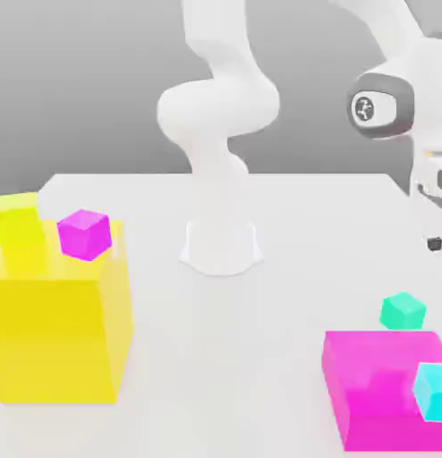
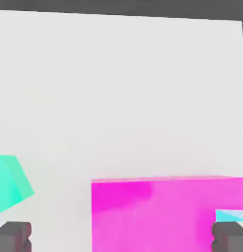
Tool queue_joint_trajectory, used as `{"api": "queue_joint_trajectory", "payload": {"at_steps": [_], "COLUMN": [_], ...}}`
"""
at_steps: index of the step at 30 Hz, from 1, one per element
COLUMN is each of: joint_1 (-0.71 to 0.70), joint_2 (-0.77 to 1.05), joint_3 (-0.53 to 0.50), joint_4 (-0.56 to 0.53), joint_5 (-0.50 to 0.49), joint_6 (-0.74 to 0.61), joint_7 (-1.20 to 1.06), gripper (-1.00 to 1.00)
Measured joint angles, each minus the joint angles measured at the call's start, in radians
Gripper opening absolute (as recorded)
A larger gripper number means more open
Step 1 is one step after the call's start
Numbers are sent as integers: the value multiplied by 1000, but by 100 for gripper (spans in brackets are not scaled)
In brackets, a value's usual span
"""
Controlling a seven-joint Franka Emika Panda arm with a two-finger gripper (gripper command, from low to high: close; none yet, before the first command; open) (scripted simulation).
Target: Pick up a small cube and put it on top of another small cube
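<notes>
Below, my fingers (image 2: 13, 235) hang spread wide above the desk (image 2: 118, 88); the small cube (image 2: 9, 183) sits beside the magenta block (image 2: 158, 211), which carries a cyan cube (image 2: 231, 215).

Small cubes: four, namely one teal-green cube (image 1: 403, 310), one cyan cube (image 1: 432, 391), one small magenta cube (image 1: 85, 233), one yellow cube. Big blocks: two, namely one yellow block (image 1: 55, 331), one magenta block (image 1: 386, 389). The yellow cube is on top of the yellow block. One table (image 1: 216, 340).
</notes>
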Motion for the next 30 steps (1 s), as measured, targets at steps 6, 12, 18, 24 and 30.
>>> {"api": "queue_joint_trajectory", "payload": {"at_steps": [6, 12, 18, 24, 30], "joint_1": [91, 162, 162, 122, 24], "joint_2": [184, 352, 353, 160, 149], "joint_3": [-5, -92, -93, -28, -82], "joint_4": [-48, -20, -20, -56, 121], "joint_5": [-151, -228, -231, -124, -84], "joint_6": [122, 257, 256, 100, -91], "joint_7": [-43, 10, 12, -69, -198], "gripper": [0, -100, -100, -100, -100]}}
